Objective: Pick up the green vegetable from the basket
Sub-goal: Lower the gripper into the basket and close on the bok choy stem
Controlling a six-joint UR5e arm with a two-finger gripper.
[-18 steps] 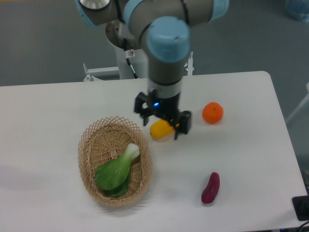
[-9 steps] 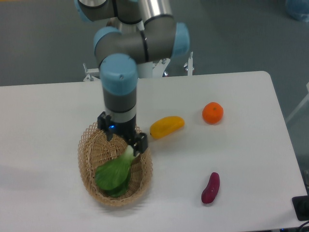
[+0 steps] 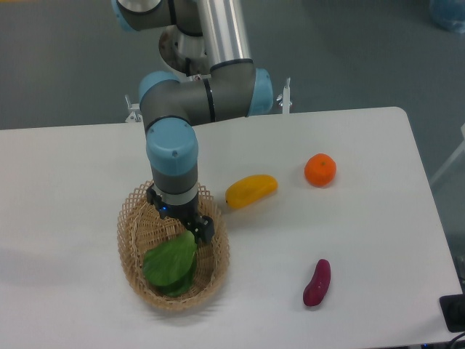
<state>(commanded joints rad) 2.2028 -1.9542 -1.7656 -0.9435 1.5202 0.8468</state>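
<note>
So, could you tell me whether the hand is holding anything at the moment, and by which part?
It is holding nothing. The hand is still coming down over the basket, covering the stalk end of the green vegetable.

— Where's the arm?

— It reaches in from the top of the view, silver upper tube slanting down to a grey elbow with blue caps, then the wrist drops straight down.

— And the claw (image 3: 179, 220)?

— Pointing straight down below the blue-capped wrist, black body with a small blue light. The wrist hides the fingertips from above, but the jaws stand wide open.
</note>
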